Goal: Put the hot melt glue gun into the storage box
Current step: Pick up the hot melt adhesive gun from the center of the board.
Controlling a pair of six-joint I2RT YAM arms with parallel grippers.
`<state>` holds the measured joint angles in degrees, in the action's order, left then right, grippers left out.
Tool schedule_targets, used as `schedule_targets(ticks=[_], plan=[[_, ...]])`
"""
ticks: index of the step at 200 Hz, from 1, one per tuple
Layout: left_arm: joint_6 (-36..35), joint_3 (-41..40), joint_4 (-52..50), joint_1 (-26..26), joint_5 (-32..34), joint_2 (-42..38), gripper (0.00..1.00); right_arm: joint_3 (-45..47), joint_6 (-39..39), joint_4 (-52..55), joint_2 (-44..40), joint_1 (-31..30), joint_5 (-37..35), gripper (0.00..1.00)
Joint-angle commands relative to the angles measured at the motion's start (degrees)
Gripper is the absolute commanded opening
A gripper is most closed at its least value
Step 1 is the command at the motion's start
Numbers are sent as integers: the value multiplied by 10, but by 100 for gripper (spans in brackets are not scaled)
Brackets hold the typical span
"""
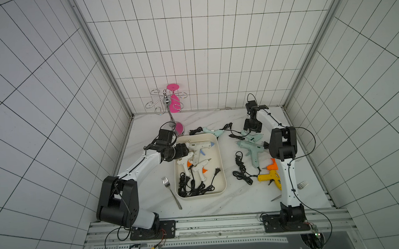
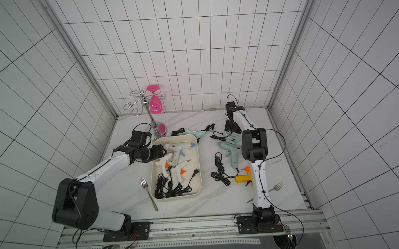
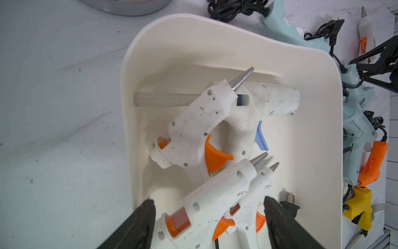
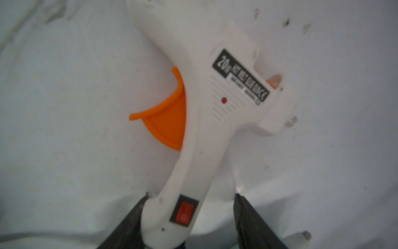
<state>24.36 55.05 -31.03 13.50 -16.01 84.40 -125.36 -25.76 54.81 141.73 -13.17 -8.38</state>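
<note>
- Hot melt glue gun [image 4: 204, 129], white with an orange trigger [image 4: 165, 122], lies flat on the table [image 1: 210, 206] toward its far side. It is outside the storage box [image 1: 213, 157] and to the right of it.
- The gun's handle sits between the fingers of the right gripper [image 4: 191, 195]. The jaws are partly open around it: one finger [image 4: 133, 220] touches the handle, the other [image 4: 245, 215] stands off with a gap, so nothing is clamped.
- The left gripper [image 3: 209, 200] is spread wide, low over the box's left side, with nothing held. Two of the guns lying there show between its fingers.
- The box holds white glue guns [image 3: 193, 133], one with a blue trigger and the rest with orange ones. A clear glue stick [image 3: 161, 99] lies at its far end and coiled black cords [image 1: 192, 188] at its near end.
- Only the right wrist view shows the gun's "20W" label and red switch [image 4: 184, 212]. In both top views the right wrist hides the gun.
- Mint glue guns [image 1: 251, 148] and a yellow glue gun [image 1: 270, 178] lie on the table right of the box.
- The right arm stretches to the back of the table with its wrist bent down. The left arm reaches in from the near left, its wrist angled steeply down.
</note>
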Motion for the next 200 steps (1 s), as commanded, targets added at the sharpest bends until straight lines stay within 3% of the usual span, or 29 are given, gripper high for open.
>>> schedule_targets(ticks=[1, 72, 121, 154, 200], plan=[[-13, 2, -6, -5, 10, -2, 81, -39, -36, 11, 25, 4, -23, 64], [-14, 3, -5, -7, 10, 1, 81, -59, -80, -13, 47, 14, 3, 61], [-17, 5, -5, -8, 8, -5, 81, -40, -66, -6, 40, 19, -3, 22], [-29, 14, 2, -8, -9, -19, 81, 28, -33, -78, -41, 21, -2, 14], [-32, 29, 57, -5, -74, -58, 82, 112, -18, -152, -190, 33, 41, 9]])
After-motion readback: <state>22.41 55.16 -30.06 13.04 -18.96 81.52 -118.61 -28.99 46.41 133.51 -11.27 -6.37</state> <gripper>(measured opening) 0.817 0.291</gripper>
